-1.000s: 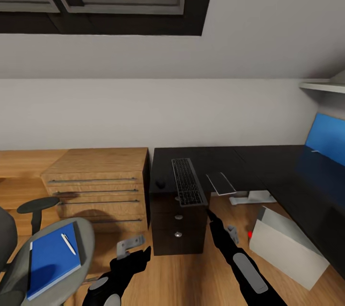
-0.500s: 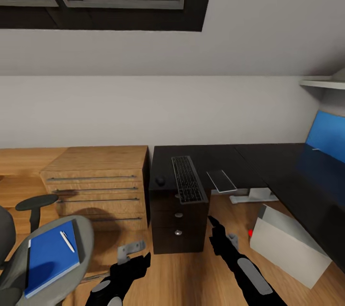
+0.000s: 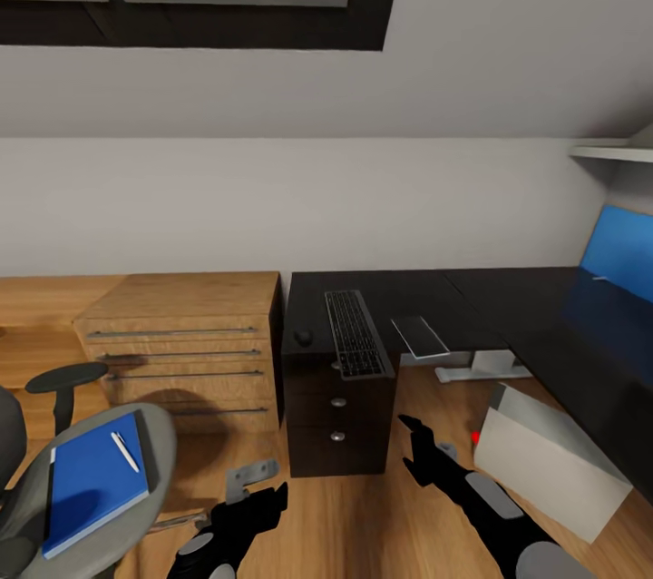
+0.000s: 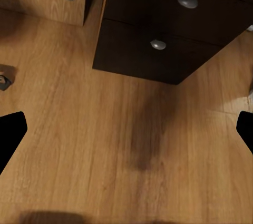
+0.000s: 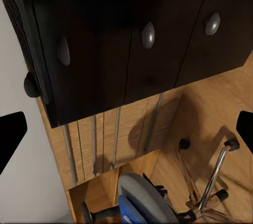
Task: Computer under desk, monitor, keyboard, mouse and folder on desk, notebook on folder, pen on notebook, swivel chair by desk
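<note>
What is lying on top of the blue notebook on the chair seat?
A white pen lies on the blue notebook, which rests on the chair seat. Whether a folder is under it is hidden by the notebook.

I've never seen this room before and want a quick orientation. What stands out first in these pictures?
The blue notebook with a white pen on it catches the eye on the grey swivel chair at lower left. At centre, a black keyboard and small black mouse lie on the dark L-shaped desk, whose end holds round-knobbed drawers. A bright blue monitor screen stands at far right, and a pale computer case leans on the wooden floor below.
</note>
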Available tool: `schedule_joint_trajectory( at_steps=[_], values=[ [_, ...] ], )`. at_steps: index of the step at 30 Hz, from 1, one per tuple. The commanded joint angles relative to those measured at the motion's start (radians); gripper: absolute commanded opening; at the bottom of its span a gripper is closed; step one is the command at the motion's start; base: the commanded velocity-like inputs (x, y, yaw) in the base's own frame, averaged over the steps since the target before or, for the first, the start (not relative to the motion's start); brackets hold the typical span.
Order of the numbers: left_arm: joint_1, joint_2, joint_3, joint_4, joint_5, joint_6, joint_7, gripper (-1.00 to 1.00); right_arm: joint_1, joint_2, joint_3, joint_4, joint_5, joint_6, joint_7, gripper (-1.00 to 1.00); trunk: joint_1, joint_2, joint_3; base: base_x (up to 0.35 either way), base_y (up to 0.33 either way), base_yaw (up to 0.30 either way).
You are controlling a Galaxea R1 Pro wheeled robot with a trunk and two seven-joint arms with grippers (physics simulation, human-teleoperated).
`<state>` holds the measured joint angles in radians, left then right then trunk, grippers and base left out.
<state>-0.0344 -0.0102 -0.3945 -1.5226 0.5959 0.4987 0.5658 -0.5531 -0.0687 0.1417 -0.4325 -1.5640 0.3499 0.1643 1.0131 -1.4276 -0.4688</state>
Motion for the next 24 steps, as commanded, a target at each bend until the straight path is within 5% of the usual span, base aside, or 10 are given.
schedule_joint_trajectory(
  at_steps=[1,9,11,14,24],
  values=[
    [-0.001,-0.001,-0.001,0.0,0.01,0.001,0.009,1.0,-0.004,-0.002,0.006,0.004,-0.004,0.004,0.005,1.0,0.004,-0.008,-0.004,0.0,0.0,0.0],
    [-0.001,-0.002,-0.001,0.002,0.009,0.001,0.009,1.0,-0.008,-0.004,0.01,-0.034,0.0,-0.012,0.048,1.0,0.035,-0.064,-0.029,0.0,0.0,0.0],
    [-0.001,-0.002,-0.001,0.002,0.009,0.001,0.009,1.0,-0.007,-0.005,0.011,-0.06,0.004,-0.018,0.146,1.0,0.042,-0.078,-0.036,0.0,0.0,0.0],
    [-0.001,-0.002,-0.001,0.002,0.009,0.001,0.009,1.0,-0.007,-0.006,0.011,-0.066,0.007,-0.02,0.179,1.0,0.054,-0.099,-0.045,0.0,0.0,0.0],
    [-0.001,-0.002,-0.001,0.002,0.009,0.001,0.009,1.0,-0.007,-0.006,0.012,-0.069,0.056,-0.054,0.209,1.0,0.092,-0.169,-0.076,0.0,0.0,0.0]
  ],
)
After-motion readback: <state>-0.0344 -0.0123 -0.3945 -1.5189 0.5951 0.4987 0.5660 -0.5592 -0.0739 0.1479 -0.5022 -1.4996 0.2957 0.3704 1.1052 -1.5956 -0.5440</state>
